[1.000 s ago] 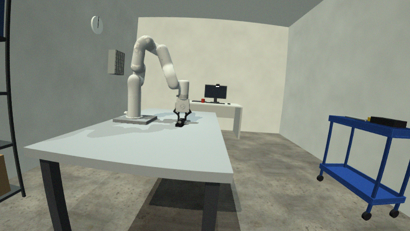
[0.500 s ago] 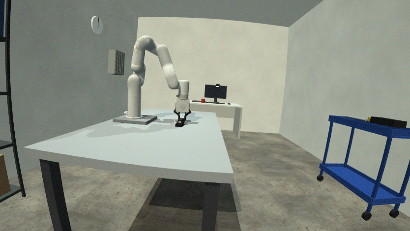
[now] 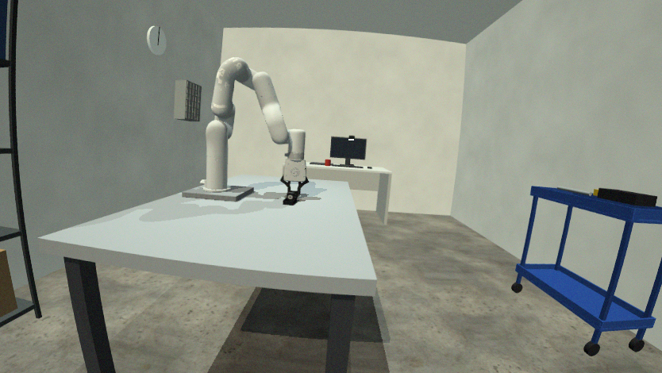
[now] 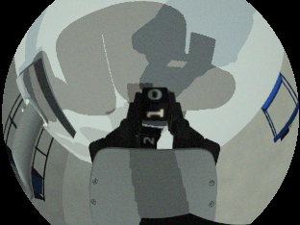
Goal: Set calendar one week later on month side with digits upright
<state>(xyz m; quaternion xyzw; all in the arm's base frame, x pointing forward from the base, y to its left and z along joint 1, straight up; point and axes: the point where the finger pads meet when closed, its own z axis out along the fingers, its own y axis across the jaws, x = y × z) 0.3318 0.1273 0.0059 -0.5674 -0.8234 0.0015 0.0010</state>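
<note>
The calendar [image 3: 290,201] is a small black block on the white table [image 3: 222,240], right of the arm's base plate. In the wrist view its black digit cubes [image 4: 154,112] show white digits on the faces turned to the camera: a 0 farther off, a 1 nearer, and what looks like a 2 lower down. My gripper [image 3: 294,194] [image 4: 155,100] points straight down over it, and its fingers are shut on a digit cube from both sides. I cannot tell the tray or the month's name apart from the cubes, because they are too small and dark.
The arm's grey base plate [image 3: 217,192] lies left of the calendar. The table's right edge is a short way past the gripper. A desk with a monitor [image 3: 348,149] stands behind, a blue cart [image 3: 597,259] at the right, and a dark shelf [image 3: 18,185] at the left.
</note>
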